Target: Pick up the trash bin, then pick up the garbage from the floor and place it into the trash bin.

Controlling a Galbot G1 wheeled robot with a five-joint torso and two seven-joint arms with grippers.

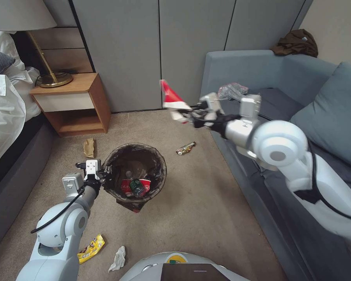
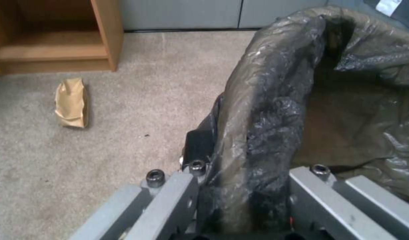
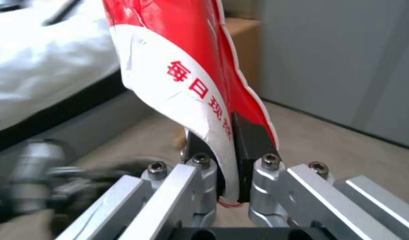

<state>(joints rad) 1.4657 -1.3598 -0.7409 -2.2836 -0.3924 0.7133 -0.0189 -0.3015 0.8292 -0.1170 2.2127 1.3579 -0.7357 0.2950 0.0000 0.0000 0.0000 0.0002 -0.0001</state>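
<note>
Clamped flat between the right gripper's (image 3: 229,160) pads, a crushed red-white cup (image 1: 172,99) hangs in the air above the floor (image 1: 206,203), beyond the bin (image 1: 134,171); carry it over the mouth before letting go; left gripper (image 2: 240,186) is closed on the bin's bag-covered rim, holding it where cups and a bottle (image 1: 137,186) already lie.

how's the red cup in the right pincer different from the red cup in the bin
The flattened red-white cup is clamped in the right pincer and held in the air beside the sofa; the red cup in the bin lies at the bottom of the trash bin, against a green-label bottle. The held one is pressed flat; the binned one looks less flattened. Both are red-and-white paper cups.
</note>
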